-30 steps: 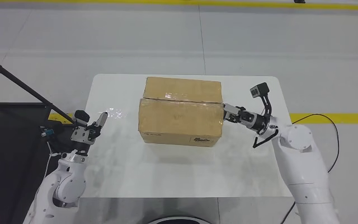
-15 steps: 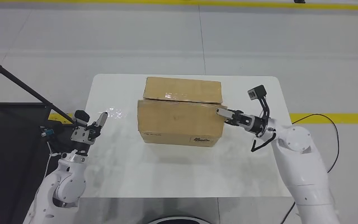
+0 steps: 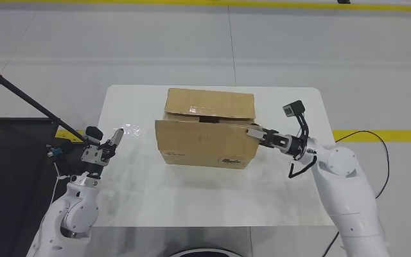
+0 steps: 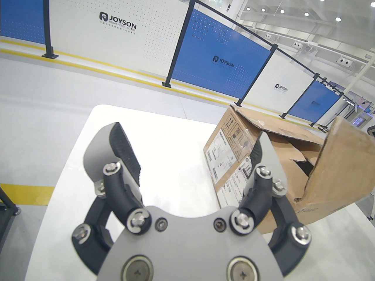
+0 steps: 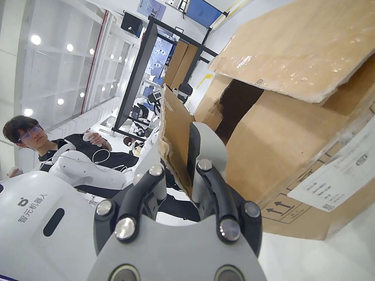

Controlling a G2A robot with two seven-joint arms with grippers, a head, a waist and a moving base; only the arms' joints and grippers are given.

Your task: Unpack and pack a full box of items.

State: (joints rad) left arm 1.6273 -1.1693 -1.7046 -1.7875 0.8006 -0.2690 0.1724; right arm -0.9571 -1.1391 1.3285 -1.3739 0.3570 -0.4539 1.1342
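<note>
Flap point(image 5: 175, 144) of box point(image 4: 225, 159) lifted further vs earlier, right tool point(image 3: 253, 132) pinching it; left tool point(image 4: 189, 135) open, empty.

Both arms have glossy white rounded shells point(image 3: 343, 186) with black joints. The left gripper point(image 4: 189, 144) has pale grey fingers faced with black ribbed pads point(image 4: 126, 150). Behind them are black link bars point(image 4: 121, 190) with silver pivot screws, and a grey plate carries two large cross-head screws point(image 4: 137, 269) nearest the wrist. The right gripper point(image 5: 178, 147) is built alike. A black camera point(image 3: 295, 109) stands on a bracket behind that hand, and a black cable loop point(image 3: 294, 168) hangs under the wrist.
</note>
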